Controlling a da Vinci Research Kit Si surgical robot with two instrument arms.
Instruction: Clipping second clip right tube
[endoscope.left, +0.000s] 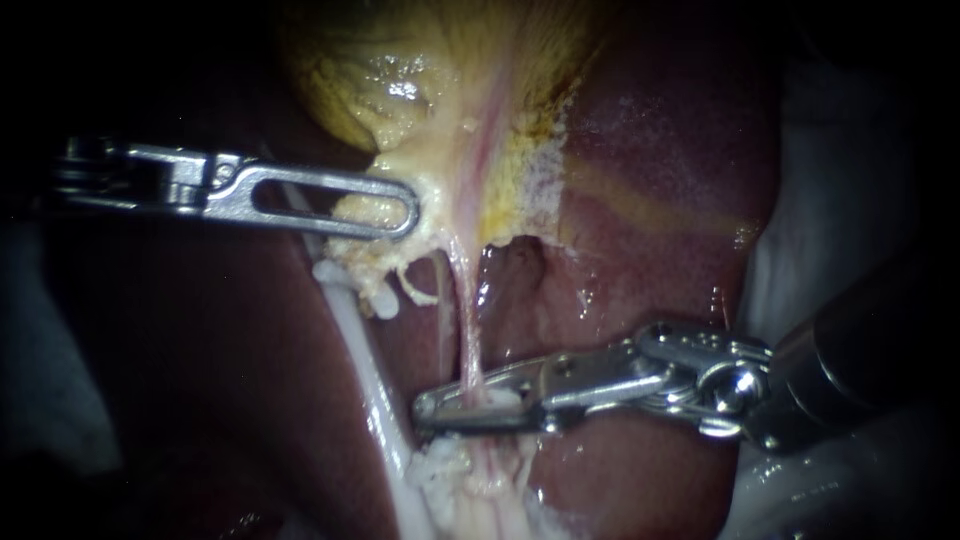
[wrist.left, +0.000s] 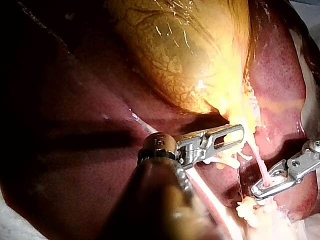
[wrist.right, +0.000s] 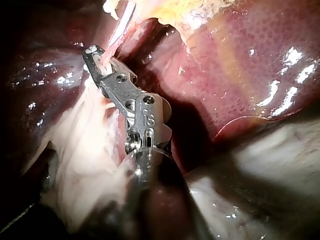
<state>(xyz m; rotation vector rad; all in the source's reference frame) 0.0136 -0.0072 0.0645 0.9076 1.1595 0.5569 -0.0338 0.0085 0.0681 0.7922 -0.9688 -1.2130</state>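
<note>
The yellow gallbladder (endoscope.left: 420, 70) (wrist.left: 185, 55) narrows into a thin pink tube, the right tube (endoscope.left: 468, 330) (wrist.left: 260, 162) (wrist.right: 117, 32), stretched taut. My right instrument (endoscope.left: 432, 408) (wrist.left: 260, 190) (wrist.right: 92, 54) reaches across it low down. Its slim jaws lie on both sides of the tube, nearly together and gripping it. Higher up, my left instrument (endoscope.left: 400, 212) (wrist.left: 235, 135), with a slotted jaw, is shut on pale tissue at the gallbladder's neck. A thicker white tube, the left tube (endoscope.left: 365, 370) (wrist.left: 210, 192), runs beside the pink one.
Dark red liver (endoscope.left: 660, 200) (wrist.right: 240, 75) lies behind and to the right of the tubes. Frayed white fatty tissue (endoscope.left: 450, 480) (wrist.right: 85, 150) bunches just below my right instrument's jaws. Pale cloth (endoscope.left: 850, 200) borders the liver on the right.
</note>
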